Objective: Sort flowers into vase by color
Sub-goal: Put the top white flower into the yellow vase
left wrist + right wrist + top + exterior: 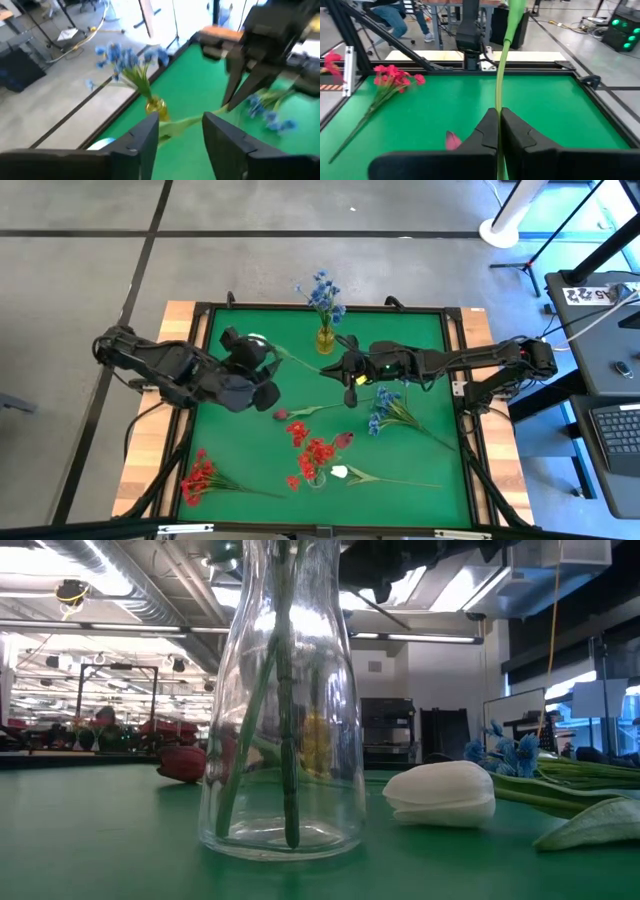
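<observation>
My right gripper (498,131): fingers closed on a thin green stem (501,75), mid-table near the yellow vase (326,340) of blue flowers (323,292). My left gripper (180,131): fingers apart, straddling the same stem. Red flowers (198,476) lie at the table's near-left corner.

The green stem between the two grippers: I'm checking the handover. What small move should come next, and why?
Probably the left gripper should back away from the green stem. Its fingers stand apart with the stem passing loosely between them, while the right gripper is shut on the same stem. The stem now looks to be in the right gripper's charge, so clearing the left arm would leave it free to carry.
</observation>
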Robot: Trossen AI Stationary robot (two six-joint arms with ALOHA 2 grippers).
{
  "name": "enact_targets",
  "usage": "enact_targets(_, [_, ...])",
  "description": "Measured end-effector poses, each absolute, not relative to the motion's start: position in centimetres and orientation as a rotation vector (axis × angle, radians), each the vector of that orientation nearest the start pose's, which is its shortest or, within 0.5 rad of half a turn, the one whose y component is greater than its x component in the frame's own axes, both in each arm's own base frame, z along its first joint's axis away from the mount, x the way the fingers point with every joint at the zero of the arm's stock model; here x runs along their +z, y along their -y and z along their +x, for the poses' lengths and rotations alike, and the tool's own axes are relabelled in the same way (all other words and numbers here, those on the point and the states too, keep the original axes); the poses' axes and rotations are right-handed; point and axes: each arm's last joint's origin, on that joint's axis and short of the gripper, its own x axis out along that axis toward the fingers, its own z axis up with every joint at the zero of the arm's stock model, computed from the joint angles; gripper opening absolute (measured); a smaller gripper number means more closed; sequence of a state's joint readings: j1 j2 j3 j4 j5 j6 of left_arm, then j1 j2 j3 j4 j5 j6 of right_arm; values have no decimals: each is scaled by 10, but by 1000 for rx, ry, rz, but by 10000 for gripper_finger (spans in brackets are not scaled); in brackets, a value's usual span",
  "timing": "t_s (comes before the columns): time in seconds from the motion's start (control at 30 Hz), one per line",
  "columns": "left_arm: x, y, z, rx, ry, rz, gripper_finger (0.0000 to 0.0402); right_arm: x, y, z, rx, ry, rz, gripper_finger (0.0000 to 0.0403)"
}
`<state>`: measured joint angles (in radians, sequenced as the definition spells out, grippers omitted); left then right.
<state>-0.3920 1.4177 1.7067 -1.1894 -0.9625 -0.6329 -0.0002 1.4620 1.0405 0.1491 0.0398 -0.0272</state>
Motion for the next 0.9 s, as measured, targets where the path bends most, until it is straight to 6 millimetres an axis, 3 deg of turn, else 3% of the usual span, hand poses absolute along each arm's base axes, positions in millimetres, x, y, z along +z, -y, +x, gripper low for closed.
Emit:
enact_targets(0.2, [449,87,228,724,-381,5,172,302,2,334,-77,-191,-43,3])
enact_targets(0.5, [448,124,199,711,-263,93,169,322,7,317,-71,17,-60,1])
enact_targets(0.7, [416,139,186,720,-222,116,168,316,18,283,-16,247,-67,1])
enact_targets(0.9, [376,129,187,802,-185,79,168,294,32,254,106,510,-62,1])
